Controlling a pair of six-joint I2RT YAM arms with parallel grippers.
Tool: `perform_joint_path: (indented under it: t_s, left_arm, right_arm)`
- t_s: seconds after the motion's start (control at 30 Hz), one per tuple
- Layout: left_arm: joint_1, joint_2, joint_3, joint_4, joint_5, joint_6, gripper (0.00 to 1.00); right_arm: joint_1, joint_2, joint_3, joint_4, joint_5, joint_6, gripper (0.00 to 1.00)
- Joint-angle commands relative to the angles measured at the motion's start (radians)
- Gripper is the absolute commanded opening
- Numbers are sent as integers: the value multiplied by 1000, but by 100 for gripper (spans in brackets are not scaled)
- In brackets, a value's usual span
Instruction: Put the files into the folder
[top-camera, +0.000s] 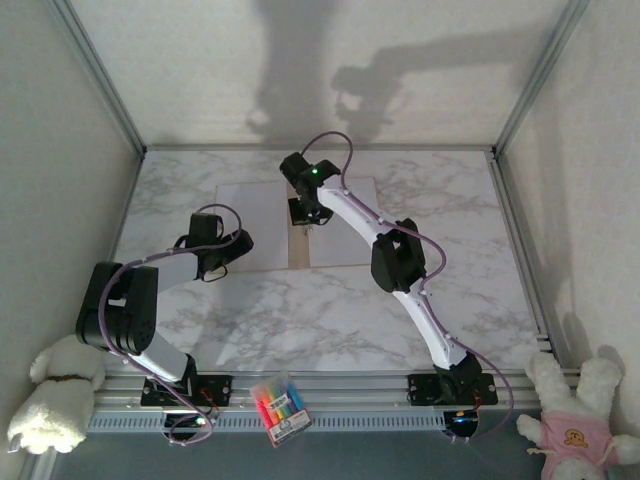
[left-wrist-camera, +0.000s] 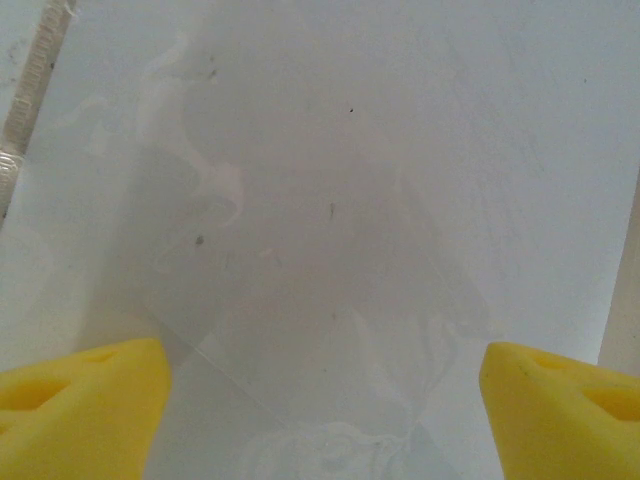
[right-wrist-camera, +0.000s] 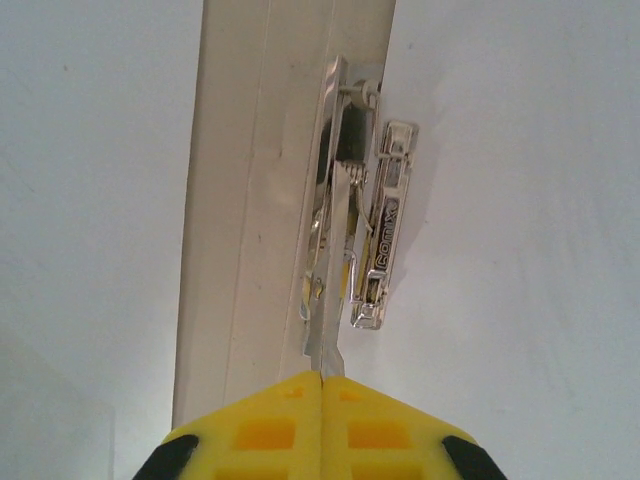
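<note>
Starting at the left of my overhead view, a white plush toy (top-camera: 50, 400) slumps at the near corner, off the marble table (top-camera: 300, 330). The left gripper (top-camera: 213, 262) sits low over the table at the left edge of the files (top-camera: 250, 222). On its wrist camera the left gripper (left-wrist-camera: 320, 400) has its yellow fingers (left-wrist-camera: 80, 400) spread wide with nothing between them. They hover above a white sheet (left-wrist-camera: 400, 150) that runs on to the bottom of the view. Moving toward the middle, the folder (top-camera: 300, 250) lies flat on the table, white paper covering both sides so that only a tan strip shows between the sheets. A pack of coloured markers (top-camera: 280, 410) rests at the near edge, between the two arm bases. The right arm reaches out over the paper and its right gripper (top-camera: 305, 213) is a little above that tan strip. Its wrist camera shows the right gripper (right-wrist-camera: 322, 410) with the yellow pads pressed together, over the folder (right-wrist-camera: 240, 200). A metal clip (right-wrist-camera: 365, 230) lies just ahead; its thin bar runs to the seam between the pads, though I cannot tell whether it is pinched. White paper (right-wrist-camera: 520, 250) lies on either side. At the near right corner sits a plush toy in pink (top-camera: 580, 420).
</note>
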Motion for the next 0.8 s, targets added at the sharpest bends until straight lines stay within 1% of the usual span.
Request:
perform_joint_path:
  t_s: [0.0,0.03,0.2,0.33,0.47,0.6,0.77]
  left_arm:
    - [3,43,-11,-107,0,0,83]
    - [2,42,-9,-107,2,0,83]
    - [1,43,4,-108,3,-3,83]
    - [-3,33,4,-105,18,-4,83]
    - [-6,24,2,-107,17,-3,83]
    - [-8,10,-12,-99,22,-4,83]
    - [-8,11,-6,-103,26,-5,83]
  right_arm:
    - [-18,31,45,-63,31,-24,0]
    - [-20,32,57,-62,33,-27,0]
    - [-29,32,93,-52,18,-39,16]
    - [-29,11,120,-52,12,-46,25]
    - [-29,-30,124,-45,-1,-32,30]
    - [-23,-62,105,-42,-2,-4,32]
    - [-14,-55,107,-46,-13,42,32]
